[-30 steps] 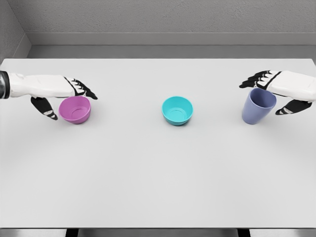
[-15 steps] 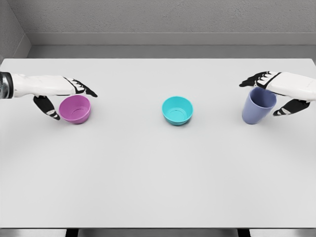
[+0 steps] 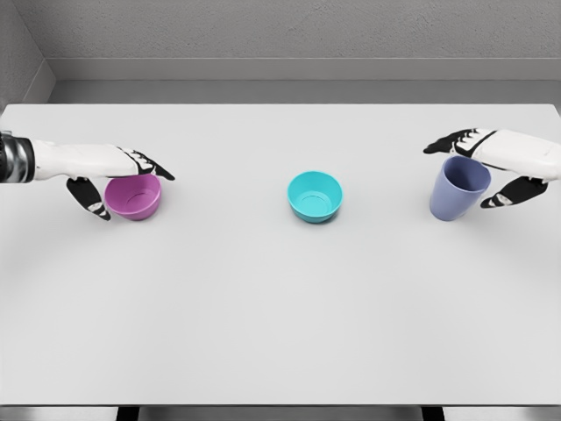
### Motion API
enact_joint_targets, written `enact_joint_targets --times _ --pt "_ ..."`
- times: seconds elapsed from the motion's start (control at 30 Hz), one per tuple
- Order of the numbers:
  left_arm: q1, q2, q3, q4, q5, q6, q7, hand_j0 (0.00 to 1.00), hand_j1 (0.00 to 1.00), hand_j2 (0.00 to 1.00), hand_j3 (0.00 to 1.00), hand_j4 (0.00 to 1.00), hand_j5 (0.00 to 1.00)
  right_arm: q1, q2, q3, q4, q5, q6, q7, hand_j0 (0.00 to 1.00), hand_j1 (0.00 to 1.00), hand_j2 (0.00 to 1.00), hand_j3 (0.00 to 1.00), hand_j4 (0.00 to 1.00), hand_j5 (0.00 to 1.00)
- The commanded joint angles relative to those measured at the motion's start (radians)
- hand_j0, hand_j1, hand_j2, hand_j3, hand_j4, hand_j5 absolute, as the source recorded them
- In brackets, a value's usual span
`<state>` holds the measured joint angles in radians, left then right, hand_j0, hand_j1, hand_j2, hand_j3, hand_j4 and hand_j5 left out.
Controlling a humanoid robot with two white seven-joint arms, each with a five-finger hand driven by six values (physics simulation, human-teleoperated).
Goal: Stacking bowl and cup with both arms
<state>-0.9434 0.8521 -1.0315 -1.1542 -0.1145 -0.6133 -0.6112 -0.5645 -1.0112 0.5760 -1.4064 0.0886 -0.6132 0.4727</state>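
A purple bowl (image 3: 137,203) stands at the left of the white table (image 3: 280,307). My left hand (image 3: 131,186) reaches over it, fingers (image 3: 151,163) stretched above its far rim and thumb (image 3: 93,201) hanging by its left side, open. A teal bowl (image 3: 315,196) sits alone at the middle. A blue-violet cup (image 3: 452,200) stands upright at the right. My right hand (image 3: 458,175) hovers at its rim, fingers (image 3: 449,143) behind it and thumb (image 3: 508,195) to its right, spread open. I cannot tell whether either hand touches its object.
A grey wall runs behind the table's far edge. The table's front edge lies near the bottom of the view.
My left hand has sunk slightly and drawn a little right, its thumb dropping lower beside the purple bowl. The right hand's thumb has edged closer to the cup. Bowls and cup have not moved.
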Motion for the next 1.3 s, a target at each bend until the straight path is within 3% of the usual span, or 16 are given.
enact_joint_targets --times 0.0,1.27 --pt "0.002 -0.007 0.002 0.007 0.001 0.002 0.000 1.00 1.00 1.00 1.00 1.00 1.00 0.000 -0.001 0.005 -0.002 -0.001 0.002 0.000 1.00 1.00 1.00 1.00 1.00 1.00" --pt "0.012 -0.045 0.005 0.076 -0.037 0.002 0.000 1.00 1.00 1.00 1.00 1.00 1.00 -0.044 0.055 0.045 0.132 0.028 0.002 0.000 1.00 1.00 1.00 1.00 1.00 1.00"
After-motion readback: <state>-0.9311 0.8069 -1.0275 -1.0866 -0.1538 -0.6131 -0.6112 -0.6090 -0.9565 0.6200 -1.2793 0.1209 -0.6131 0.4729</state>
